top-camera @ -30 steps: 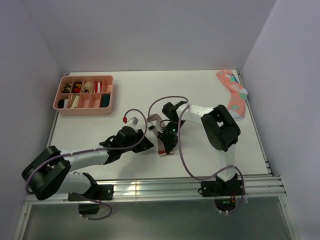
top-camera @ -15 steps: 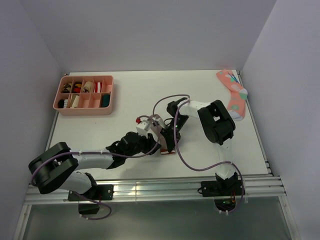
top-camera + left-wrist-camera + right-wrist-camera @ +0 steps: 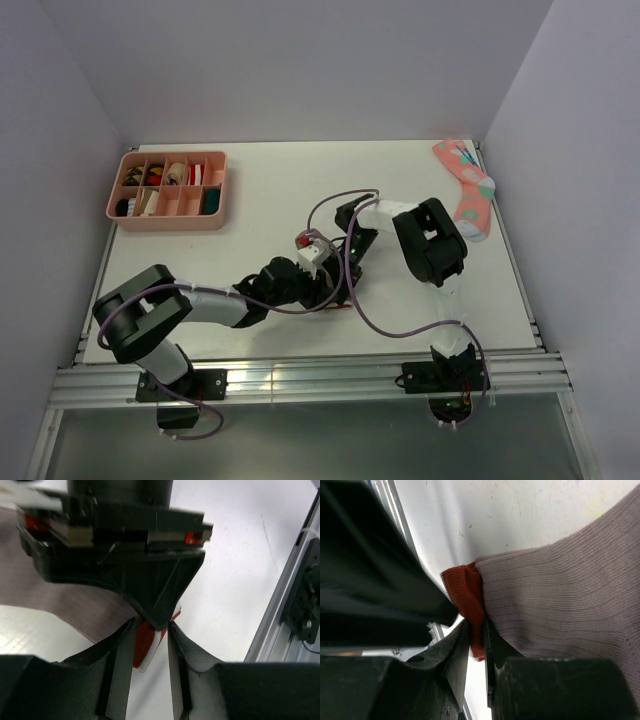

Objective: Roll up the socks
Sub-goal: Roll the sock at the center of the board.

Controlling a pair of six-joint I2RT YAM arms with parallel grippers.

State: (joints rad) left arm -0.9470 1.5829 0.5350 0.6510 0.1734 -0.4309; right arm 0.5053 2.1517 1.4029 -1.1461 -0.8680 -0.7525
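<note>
Left tool (image 3: 151, 626) now forward, half-open astride striped cuff (image 3: 145, 649); right tool (image 3: 476, 630) tight on taupe sock (image 3: 560, 595).

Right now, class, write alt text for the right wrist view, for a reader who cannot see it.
The right gripper pinches the red cuff of a brown sock. The ribbed sock spreads to the right over a white table.

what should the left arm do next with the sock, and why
Probably close the left end effector: the striped cuff of the taupe sock lies between its open fingers, while the right end effector pinches that same cuff.
</note>
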